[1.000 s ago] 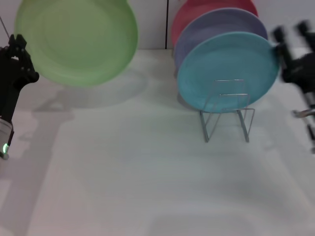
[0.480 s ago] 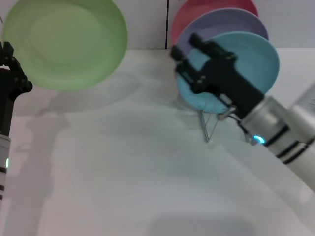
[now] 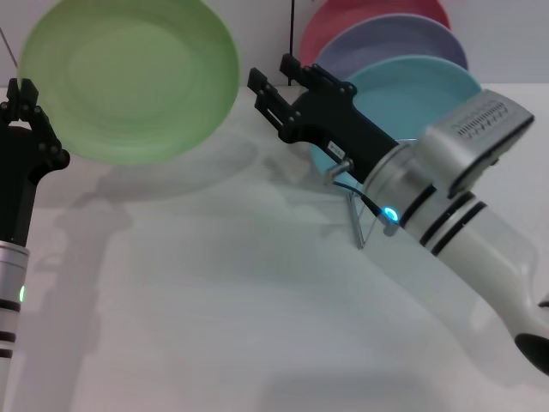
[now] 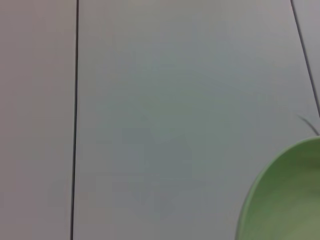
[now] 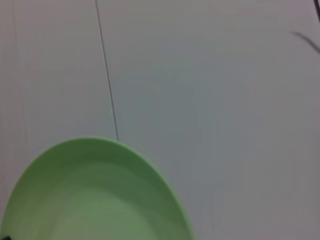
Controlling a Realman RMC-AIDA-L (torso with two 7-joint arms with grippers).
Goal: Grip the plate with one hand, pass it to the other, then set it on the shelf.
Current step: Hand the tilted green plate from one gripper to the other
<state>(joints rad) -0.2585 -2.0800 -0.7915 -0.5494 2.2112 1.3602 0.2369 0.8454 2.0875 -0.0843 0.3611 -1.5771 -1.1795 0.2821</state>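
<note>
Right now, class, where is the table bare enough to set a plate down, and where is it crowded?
Bare: the near table, between the left gripper and the right gripper. Crowded: the far right, where the wire rack holds the turquoise plate.

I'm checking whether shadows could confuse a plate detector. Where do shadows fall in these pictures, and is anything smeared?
Head view: the light-green plate, held up by the left gripper, casts a soft grey shadow on the white table; the open right gripper looks sharp. Left wrist view: the plate's rim is soft. Right wrist view: the plate is evenly lit, without glare.
</note>
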